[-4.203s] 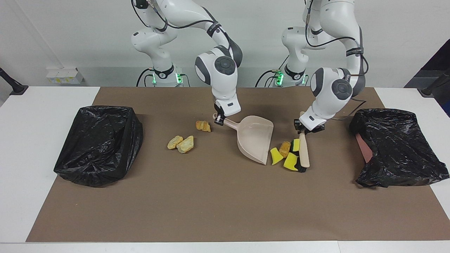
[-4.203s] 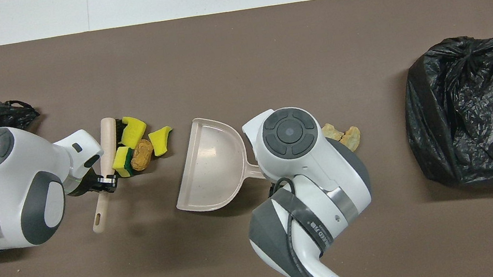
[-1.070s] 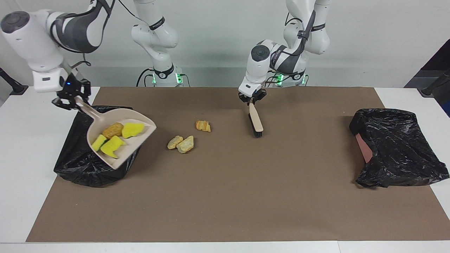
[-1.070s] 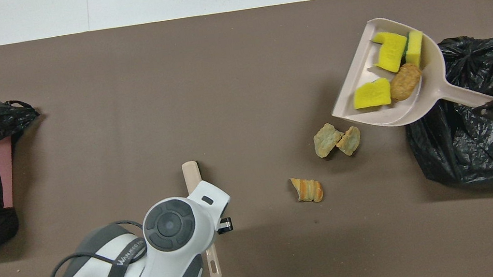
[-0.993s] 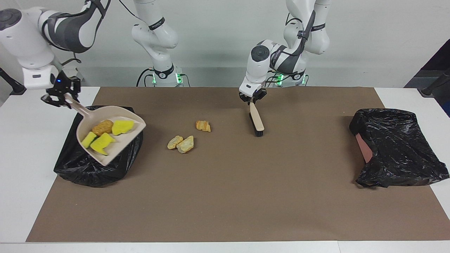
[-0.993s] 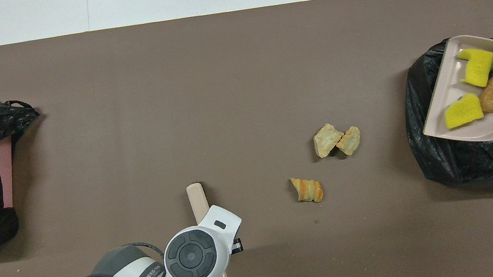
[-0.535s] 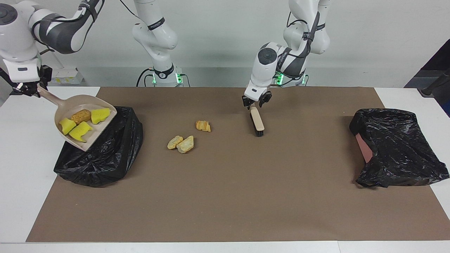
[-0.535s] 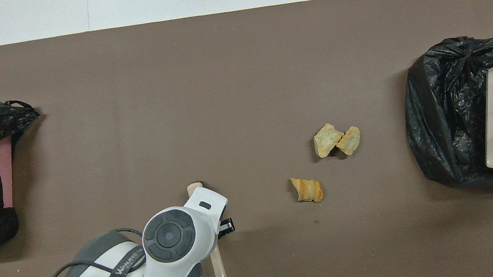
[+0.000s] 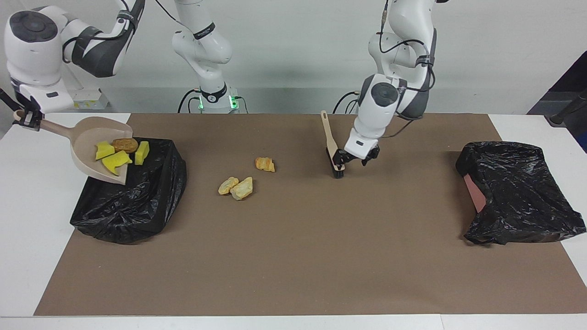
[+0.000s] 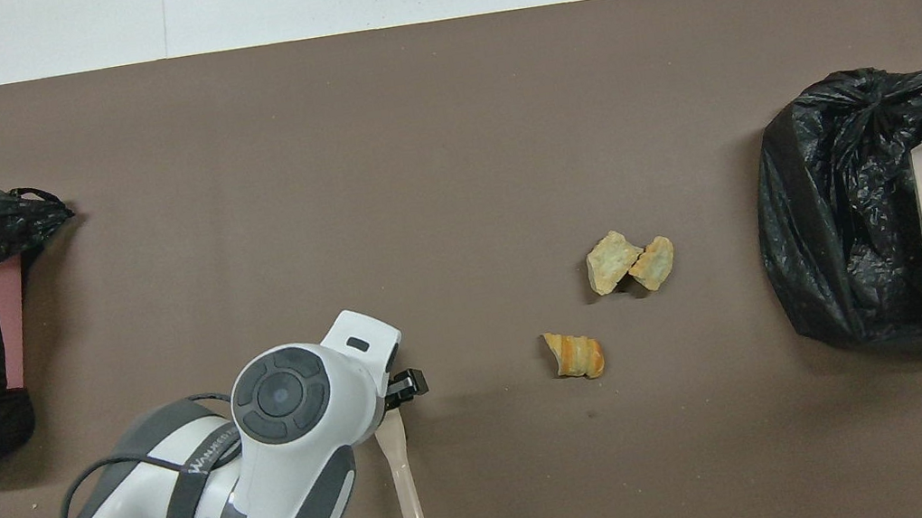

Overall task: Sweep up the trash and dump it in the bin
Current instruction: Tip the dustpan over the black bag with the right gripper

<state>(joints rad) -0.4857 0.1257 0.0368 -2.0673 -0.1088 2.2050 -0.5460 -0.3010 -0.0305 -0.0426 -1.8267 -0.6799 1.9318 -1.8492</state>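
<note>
Since half a second ago, my left pincer [image 9: 354,157] has slid from the brush's handle to its bristle end and spread its fingers, and my right arm has carried the dustpan on toward its own end of the table.

At the left arm's end sits a black-bagged bin [image 9: 518,192], crumpled, with a reddish wall showing. Toward the middle of the brown mat [image 9: 293,256], my left pincer hangs low with its fingers wide apart, gripping nothing. One fingertip [image 9: 338,158] is right at the brush [image 9: 331,140]; I cannot tell whether it touches. The brush's handle points toward the robots.

Next come three orange-tan lumps loose on the mat. A ridged one [image 9: 265,164] lies nearer the robots, and a touching pair [image 9: 236,187] lies just farther out.

At the right arm's end sits the second black bin [image 9: 133,197]. The beige dustpan [image 9: 85,140] is held over its outer edge with the mouth lower than the handle. In the pan are three yellow sponge pieces [image 9: 117,161] and one brown bread-like lump [image 9: 124,145]. My right pincer [image 9: 27,117] is clamped on the tip of the dustpan's handle, over the white table [image 9: 36,206].
</note>
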